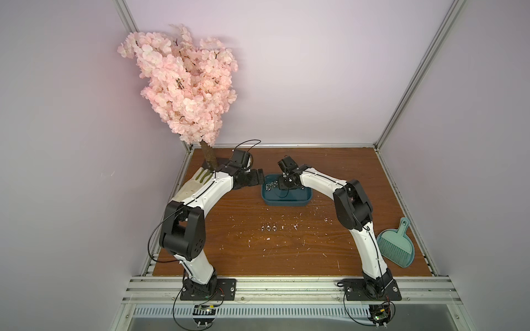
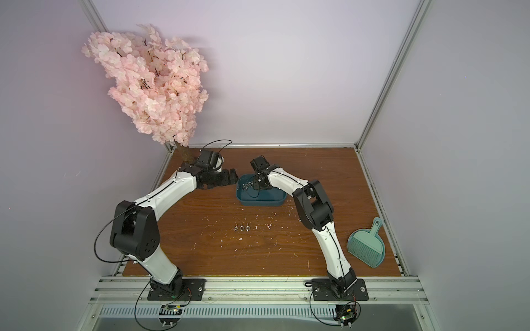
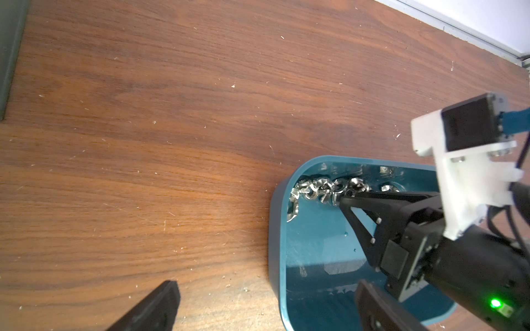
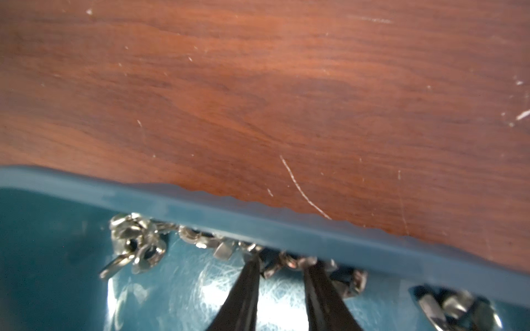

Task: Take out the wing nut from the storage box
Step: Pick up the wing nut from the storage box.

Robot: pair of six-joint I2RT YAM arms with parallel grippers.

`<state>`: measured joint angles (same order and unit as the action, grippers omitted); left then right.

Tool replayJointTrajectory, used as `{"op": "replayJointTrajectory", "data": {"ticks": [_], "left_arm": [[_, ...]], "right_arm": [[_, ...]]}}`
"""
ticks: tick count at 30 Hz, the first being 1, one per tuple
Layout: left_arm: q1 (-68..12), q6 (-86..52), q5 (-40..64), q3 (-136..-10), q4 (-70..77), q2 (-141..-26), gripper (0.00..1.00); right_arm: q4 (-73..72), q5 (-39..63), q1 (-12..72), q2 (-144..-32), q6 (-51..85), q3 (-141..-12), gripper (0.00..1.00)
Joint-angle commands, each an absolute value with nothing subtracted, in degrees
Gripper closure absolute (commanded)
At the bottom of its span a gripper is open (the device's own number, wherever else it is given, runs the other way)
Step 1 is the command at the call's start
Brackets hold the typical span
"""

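The storage box (image 1: 286, 204) (image 2: 261, 204), a dark teal tub, sits on the wooden table at centre back. Several shiny wing nuts (image 1: 270, 185) (image 3: 321, 187) are heaped at its left end. My right gripper (image 4: 282, 265) (image 3: 342, 199) reaches down into the box beside its wall (image 4: 286, 226). Its two black fingertips are part open among the wing nuts (image 4: 279, 262), which rest on the box floor. My left gripper (image 1: 260, 177) (image 3: 266, 309) hovers wide open over the box's left short wall (image 3: 275, 243). One finger is outside over the table, the other over the inside.
Three wing nuts (image 1: 269, 228) lie in a row on the table in front of the box. A pink blossom tree (image 1: 183, 83) stands at back left. A mint dustpan with brush (image 1: 397, 246) lies at the right edge. A pale glove (image 1: 190, 186) lies under my left arm.
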<state>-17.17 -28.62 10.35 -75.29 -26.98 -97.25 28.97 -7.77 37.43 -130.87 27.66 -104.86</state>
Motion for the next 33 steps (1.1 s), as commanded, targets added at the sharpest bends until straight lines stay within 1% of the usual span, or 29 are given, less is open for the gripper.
{"op": "replayJointTrajectory", "data": {"ticks": [1, 6, 11, 20, 22, 23, 29, 33], "left_arm": [[-16.3, -27.7, 11.2, -76.7, -27.1, -97.9, 0.0], [-16.3, -27.7, 11.4, -76.9, -27.1, -98.1, 0.0], [-16.3, -27.8, 11.6, -76.9, -27.0, -98.2, 0.0], [-16.3, -27.7, 11.7, -76.7, -27.1, -98.1, 0.0], [-16.3, -27.6, 11.7, -76.6, -27.0, -98.0, 0.0], [-16.3, -27.7, 11.8, -76.6, -27.1, -97.9, 0.0], [-16.3, -27.8, 12.1, -76.3, -27.1, -97.7, 0.0], [-16.3, -27.9, 12.1, -75.8, -27.0, -97.3, 0.0]], "right_arm": [[31.2, -10.1, 37.7, -130.9, 28.6, -106.9, 0.67], [30.9, -12.0, 37.6, -129.1, 28.5, -105.1, 0.71], [31.2, -13.4, 37.4, -128.3, 28.3, -104.7, 0.71], [30.6, -11.2, 37.2, -128.9, 28.1, -104.8, 0.75], [30.6, -11.2, 37.2, -128.9, 28.1, -104.5, 0.81], [30.7, -11.2, 37.2, -128.9, 28.1, -104.3, 0.82], [30.5, -11.1, 37.3, -127.7, 28.4, -102.7, 0.81], [30.1, -11.5, 37.4, -126.7, 28.6, -101.3, 0.77]]}}
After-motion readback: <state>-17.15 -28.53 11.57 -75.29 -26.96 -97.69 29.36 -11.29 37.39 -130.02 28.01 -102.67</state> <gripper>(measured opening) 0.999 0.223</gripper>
